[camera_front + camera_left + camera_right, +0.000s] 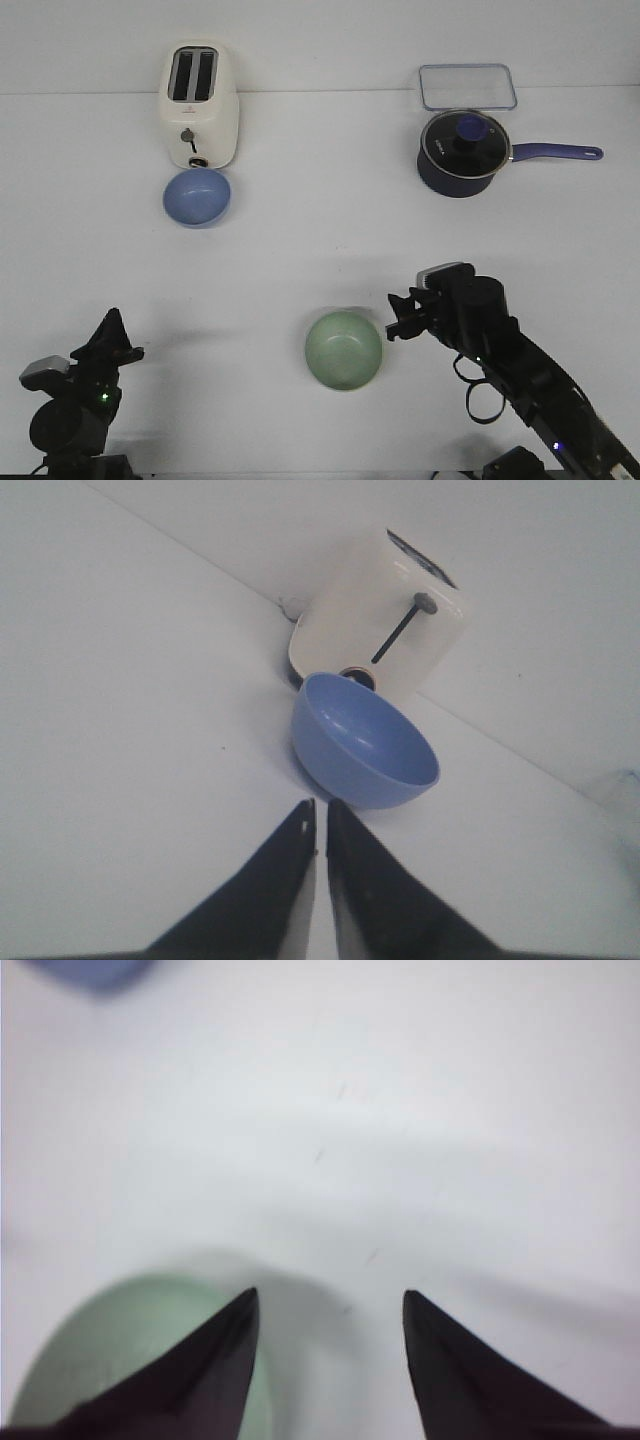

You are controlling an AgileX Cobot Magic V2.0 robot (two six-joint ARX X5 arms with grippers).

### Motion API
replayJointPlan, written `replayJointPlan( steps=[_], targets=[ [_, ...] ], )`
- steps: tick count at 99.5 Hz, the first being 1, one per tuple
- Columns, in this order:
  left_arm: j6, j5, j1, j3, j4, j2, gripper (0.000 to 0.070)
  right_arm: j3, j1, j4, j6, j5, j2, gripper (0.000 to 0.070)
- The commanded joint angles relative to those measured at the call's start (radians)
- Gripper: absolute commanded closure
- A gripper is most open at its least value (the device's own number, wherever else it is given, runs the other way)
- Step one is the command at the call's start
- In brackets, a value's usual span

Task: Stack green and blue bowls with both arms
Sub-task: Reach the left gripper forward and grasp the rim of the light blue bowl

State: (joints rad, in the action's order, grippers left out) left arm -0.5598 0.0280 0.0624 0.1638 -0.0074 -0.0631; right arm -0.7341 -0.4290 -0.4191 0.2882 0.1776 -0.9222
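Observation:
The pale green bowl [344,349] stands upright on the white table, front centre; it also shows blurred in the right wrist view [130,1360]. My right gripper [400,318] is open and empty, close to the green bowl's right rim, one finger over its edge in the wrist view [328,1300]. The blue bowl [197,196] stands just in front of the toaster at the back left and shows in the left wrist view [365,742]. My left gripper [112,332] is shut and empty at the front left corner, far from the blue bowl [320,810].
A cream toaster [199,105] stands right behind the blue bowl. A dark navy saucepan with a glass lid [464,152] and a clear lidded container [467,86] stand at the back right, the pan's handle [556,152] pointing right.

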Motion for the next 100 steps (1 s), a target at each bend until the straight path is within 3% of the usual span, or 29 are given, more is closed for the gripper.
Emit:
replayJointPlan(
  steps=[1, 36, 41, 52, 56, 100],
  targets=[
    [0.005, 0.003, 0.002, 0.055, 0.000, -0.052, 0.0686, -0.014, 0.014, 0.005, -0.009, -0.002, 0.025, 0.0404],
    [0.165, 0.088, 0.002, 0.392, 0.002, -0.673, 0.0661, -0.014, 0.078, -0.026, -0.044, 0.005, 0.083, 0.0404],
    [0.177, 0.109, 0.002, 0.446, 0.002, -0.768, 0.0574, -0.014, 0.078, -0.028, -0.051, 0.005, 0.083, 0.0404],
    [0.179, 0.140, 0.002, 0.556, 0.006, -0.960, 0.0280, -0.014, 0.078, -0.038, -0.056, 0.005, 0.084, 0.0404],
    [0.179, 0.150, 0.002, 0.592, 0.010, -1.024, 0.0220, -0.014, 0.078, -0.041, -0.058, 0.005, 0.084, 0.0404],
    [0.177, 0.217, 0.001, 0.938, 0.047, -1.602, 0.0200, -0.014, 0.078, -0.061, -0.077, 0.002, 0.084, 0.0404]
  ],
)
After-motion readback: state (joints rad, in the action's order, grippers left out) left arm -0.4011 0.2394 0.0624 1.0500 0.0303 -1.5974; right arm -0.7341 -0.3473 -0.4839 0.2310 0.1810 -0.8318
